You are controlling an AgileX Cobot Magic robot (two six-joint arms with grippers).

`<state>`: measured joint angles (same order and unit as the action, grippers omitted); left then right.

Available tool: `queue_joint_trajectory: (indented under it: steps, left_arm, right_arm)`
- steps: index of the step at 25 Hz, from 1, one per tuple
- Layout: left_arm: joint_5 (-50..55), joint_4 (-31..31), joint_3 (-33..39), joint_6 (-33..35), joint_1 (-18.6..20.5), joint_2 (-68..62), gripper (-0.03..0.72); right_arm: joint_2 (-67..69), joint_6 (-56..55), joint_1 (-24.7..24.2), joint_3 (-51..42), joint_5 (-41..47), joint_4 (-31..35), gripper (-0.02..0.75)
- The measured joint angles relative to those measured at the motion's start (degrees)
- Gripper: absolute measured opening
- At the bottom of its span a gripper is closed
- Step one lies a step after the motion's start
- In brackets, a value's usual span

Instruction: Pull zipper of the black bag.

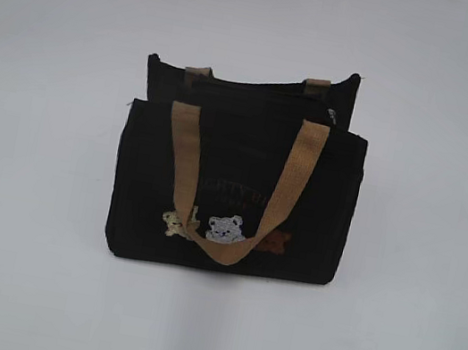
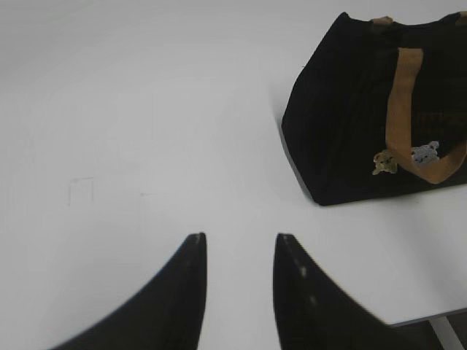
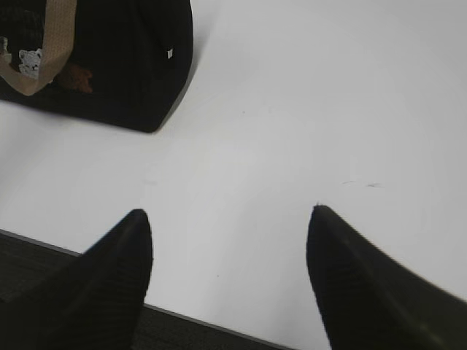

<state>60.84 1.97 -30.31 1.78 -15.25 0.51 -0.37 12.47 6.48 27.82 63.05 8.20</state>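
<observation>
The zipper (image 1: 331, 115) shows only as a small pale glint at the right end of the bag's top, just below the far right corner; its ring shape cannot be made out. The dark zip line it sits on runs left to right along the top of the black bag (image 1: 232, 211), so any pull would likely travel along that axis toward the left end.

The bag stands upright near the middle of the white table (image 1: 19, 264), with its bear patches (image 1: 225, 228) facing the exterior camera and one tan handle (image 1: 291, 185) drooping down over the front.

Neither arm appears in the exterior view, so both sit well back from the bag. From the left gripper (image 2: 239, 251) the bag lies ahead and to the right; from the right gripper (image 3: 230, 226) it lies ahead and to the left, with the bag's right end facing it. As the puller sits at that right end, the right arm looks the better placed to reach it, though the puller itself does not show in either wrist view.

The left gripper's fingers stand a little apart, the right gripper's much wider. Both are empty and touch nothing.
</observation>
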Motion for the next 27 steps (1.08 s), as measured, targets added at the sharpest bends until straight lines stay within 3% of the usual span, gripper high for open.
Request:
queue_joint_trajectory:
  steps: [7, 14, 18, 27]
  left_arm:
    - [0.0, 0.0, 0.0, 0.0, 0.6, 0.0, 0.239]
    - [0.0, -0.1, 0.0, 0.0, 11.1, 0.0, 0.239]
    - [0.0, -0.1, 0.0, 0.0, 11.4, 0.0, 0.239]
    - [0.0, -0.1, 0.0, 0.0, 11.5, 0.0, 0.236]
  right_arm:
    - [0.0, -0.2, 0.0, 0.0, 0.0, 0.0, 0.507]
    - [0.0, -0.2, -3.8, 0.0, 0.0, 0.4, 0.507]
    - [0.0, -0.2, -6.0, 0.0, 0.0, 0.5, 0.507]
    - [0.0, -0.2, -6.0, 0.0, 0.0, 0.7, 0.507]
